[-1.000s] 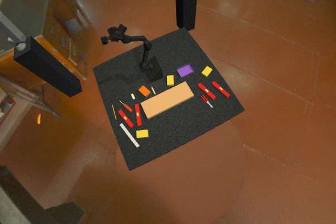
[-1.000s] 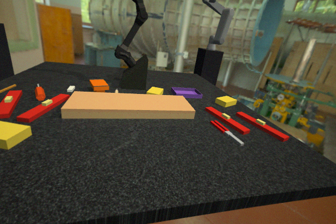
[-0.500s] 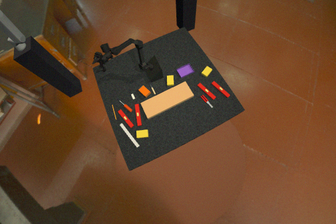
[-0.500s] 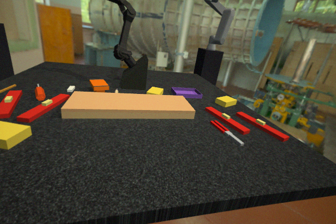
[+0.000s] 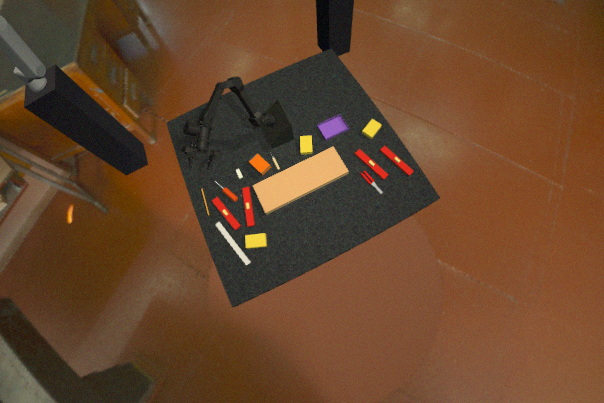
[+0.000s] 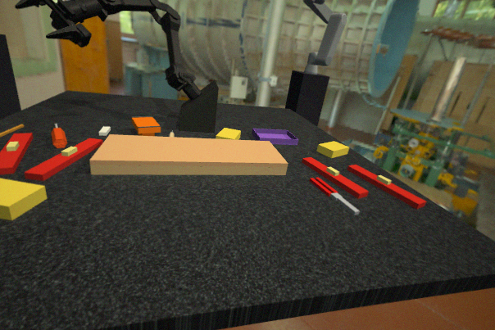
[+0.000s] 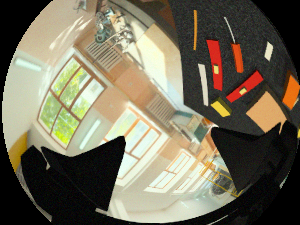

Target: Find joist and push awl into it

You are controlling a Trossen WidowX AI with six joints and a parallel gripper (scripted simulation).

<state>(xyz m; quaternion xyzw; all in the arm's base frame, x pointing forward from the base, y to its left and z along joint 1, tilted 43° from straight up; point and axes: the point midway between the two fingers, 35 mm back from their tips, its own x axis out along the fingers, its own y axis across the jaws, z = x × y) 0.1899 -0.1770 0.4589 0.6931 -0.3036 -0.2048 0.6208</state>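
Observation:
The tan floor panel [image 5: 301, 183] [image 6: 188, 155] lies flat in the middle of the black table [image 5: 320, 244] [image 6: 229, 245]. An orange block [image 5: 259, 163] [image 6: 146, 124], which I take for the stud finder, sits just behind the panel's left end. The small awl [image 5: 274, 160] [image 6: 171, 133] lies beside it. The purple tray [image 5: 333, 126] [image 6: 275, 136] stands behind the panel's right end. My gripper [image 5: 202, 155] [image 6: 34, 20] [image 7: 170, 136] is open and empty, high in the air over the table's back left, far from all of these.
Red levels [image 5: 225, 212] [image 5: 371, 163] lie at both ends of the panel. Yellow blocks [image 5: 306, 144] [image 5: 371, 128] [image 5: 255, 240], an orange-handled screwdriver [image 5: 227, 192], a pencil [image 5: 205, 201], a white ruler [image 5: 232, 243] and a pair of red-handled pliers or scissors also lie about. The arm's base [image 5: 277, 126] stands behind the panel.

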